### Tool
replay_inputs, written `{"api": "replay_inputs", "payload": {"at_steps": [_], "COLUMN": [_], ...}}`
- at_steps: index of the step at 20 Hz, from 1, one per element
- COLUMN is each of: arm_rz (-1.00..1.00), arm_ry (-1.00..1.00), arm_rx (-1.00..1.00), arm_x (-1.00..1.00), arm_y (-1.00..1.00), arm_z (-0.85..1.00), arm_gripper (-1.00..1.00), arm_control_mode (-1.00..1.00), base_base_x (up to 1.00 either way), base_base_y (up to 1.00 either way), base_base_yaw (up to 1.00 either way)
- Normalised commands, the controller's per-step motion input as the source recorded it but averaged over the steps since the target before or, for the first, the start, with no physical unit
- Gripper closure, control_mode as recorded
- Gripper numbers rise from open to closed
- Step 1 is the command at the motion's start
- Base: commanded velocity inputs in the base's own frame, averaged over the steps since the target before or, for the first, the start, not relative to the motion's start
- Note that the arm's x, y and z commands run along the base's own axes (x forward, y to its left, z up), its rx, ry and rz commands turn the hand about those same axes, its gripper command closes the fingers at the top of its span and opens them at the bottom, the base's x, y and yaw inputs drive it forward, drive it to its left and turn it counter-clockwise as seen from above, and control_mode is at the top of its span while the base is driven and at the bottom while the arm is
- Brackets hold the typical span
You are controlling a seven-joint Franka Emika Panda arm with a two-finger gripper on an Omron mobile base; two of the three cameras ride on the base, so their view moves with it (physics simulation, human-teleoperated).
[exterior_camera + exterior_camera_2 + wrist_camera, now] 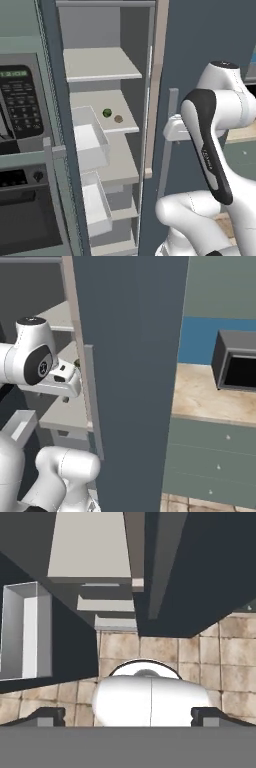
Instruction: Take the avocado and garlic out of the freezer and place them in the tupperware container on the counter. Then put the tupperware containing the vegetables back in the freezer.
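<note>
Nearest, the end effector (pixel 128 714), fingers apart and empty, points floorward beside the tall dark blue-grey freezer (pixel 107 125). Small dark green avocado (pixel 107 113) and tan garlic (pixel 118 119) sit on its middle shelf; reaching in risks clipping the door.

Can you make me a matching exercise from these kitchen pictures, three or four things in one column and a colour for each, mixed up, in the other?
Things:
1. avocado
2. garlic
3. door bin
4. counter

Colours:
A. white
B. beige marbled
C. dark green
D. pale tan-grey

Pairs: 1-C, 2-D, 3-A, 4-B
</note>
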Motion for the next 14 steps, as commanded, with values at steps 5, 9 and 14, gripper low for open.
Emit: {"api": "replay_inputs", "payload": {"at_steps": [5,9,14], "arm_rz": [0.0,0.0,0.0], "arm_ry": [0.0,0.0,0.0], "arm_rx": [0.0,0.0,0.0], "arm_x": [0.0,0.0,0.0], "arm_y": [0.0,0.0,0.0], "arm_z": [0.0,0.0,0.0], "arm_gripper": [-1.0,-1.0,-1.0], "arm_control_mode": [1.0,1.0,1.0], "base_base_x": [0.26,0.54,0.59], "base_base_y": [0.41,0.36,0.36], "base_base_yaw": [0.0,0.0,0.0]}}
